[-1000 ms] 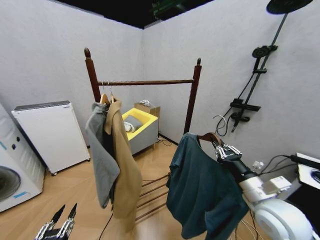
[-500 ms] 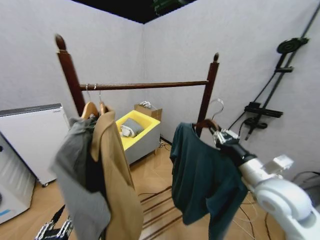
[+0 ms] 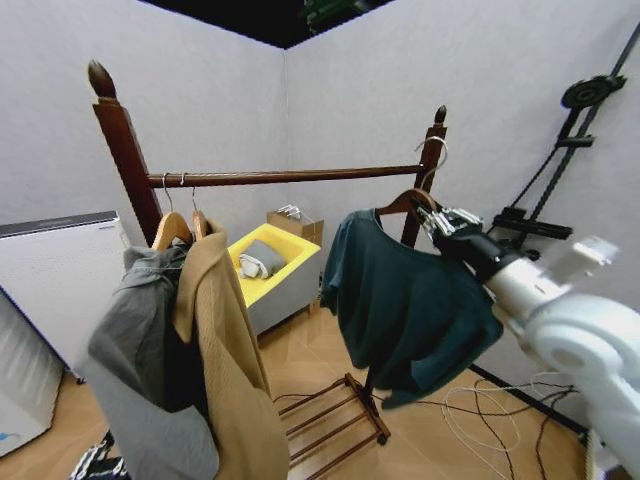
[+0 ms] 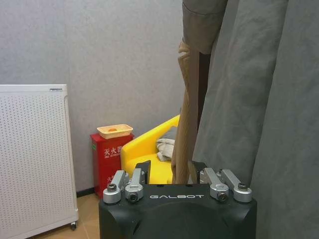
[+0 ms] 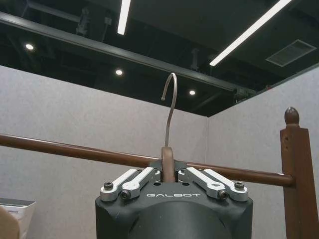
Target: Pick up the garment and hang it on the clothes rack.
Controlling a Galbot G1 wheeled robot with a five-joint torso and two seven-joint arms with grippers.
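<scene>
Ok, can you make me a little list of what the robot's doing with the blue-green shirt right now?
shirt: the garment, dark teal, on a wooden hanger
held by: right claw, shut on the hanger's neck, held high near the rack's right post
hook: hanger hook above the bar, not on it yet
rack: the clothes rack, tan coat and grey hoodie hanging at its left end
left claw: left claw, low by the grey hoodie, open

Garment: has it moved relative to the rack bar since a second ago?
Yes. The garment, held by the right gripper, has risen toward the clothes rack bar; its hanger hook now reaches bar height.
</scene>
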